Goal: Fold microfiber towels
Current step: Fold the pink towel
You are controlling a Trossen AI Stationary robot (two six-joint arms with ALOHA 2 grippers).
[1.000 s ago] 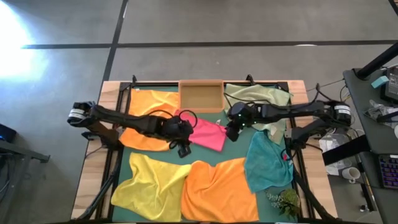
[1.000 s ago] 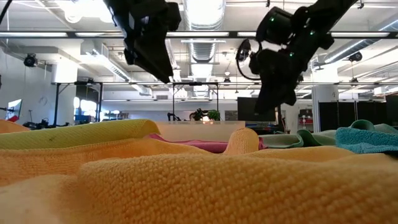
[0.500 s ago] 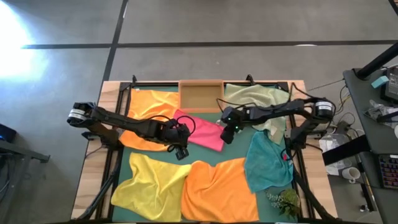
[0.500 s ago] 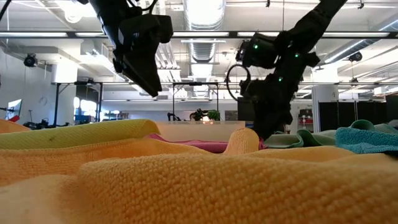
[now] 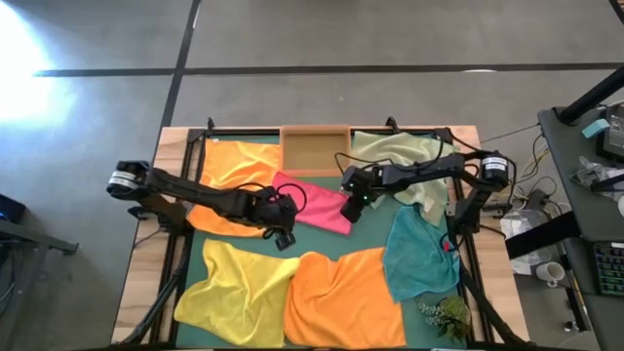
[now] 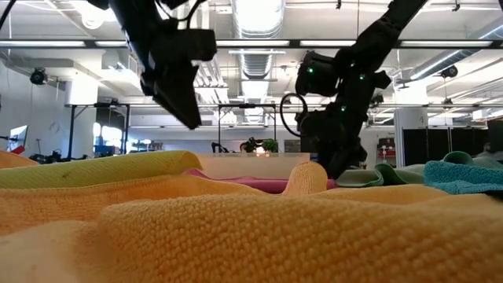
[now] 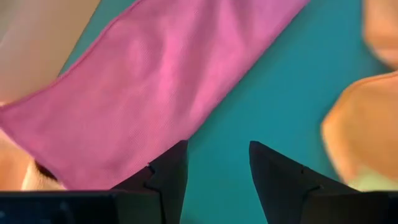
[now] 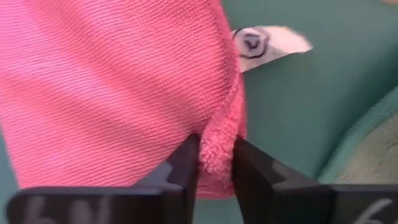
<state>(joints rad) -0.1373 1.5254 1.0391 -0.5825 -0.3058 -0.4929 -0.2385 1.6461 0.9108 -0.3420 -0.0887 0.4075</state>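
The hot pink towel (image 5: pixel 317 203) lies flat on the dark green mat (image 5: pixel 370 229) at mid table. My right gripper (image 5: pixel 349 209) is down at the towel's right edge and shut on it. My left gripper (image 5: pixel 284 235) hangs open over bare mat just off the pink towel's near left edge (image 7: pixel 155 81). An orange towel (image 5: pixel 234 161) lies far left, a pale green one (image 5: pixel 405 156) far right, and a teal one (image 5: pixel 419 253) right. A yellow towel (image 5: pixel 239 292) and a second orange one (image 5: pixel 346 297) lie near. My right gripper pinches the pink towel's right edge (image 8: pixel 219 146) between its two fingers, near the white label (image 8: pixel 261 40). The fingers come slanting down from the table's right. The edge bunches up thick between the fingers, and the rest of the towel lies on the mat.
A small wooden tray (image 5: pixel 315 151) stands at the far edge in the middle. A small green plant (image 5: pixel 447 314) sits at the near right corner. Towels cover most of the mat, and a bare strip shows between the pink and the near orange towel.
My right gripper has gone down onto the pink towel's right edge. My left gripper has sunk a little beside the pink towel. The towels lie as before.
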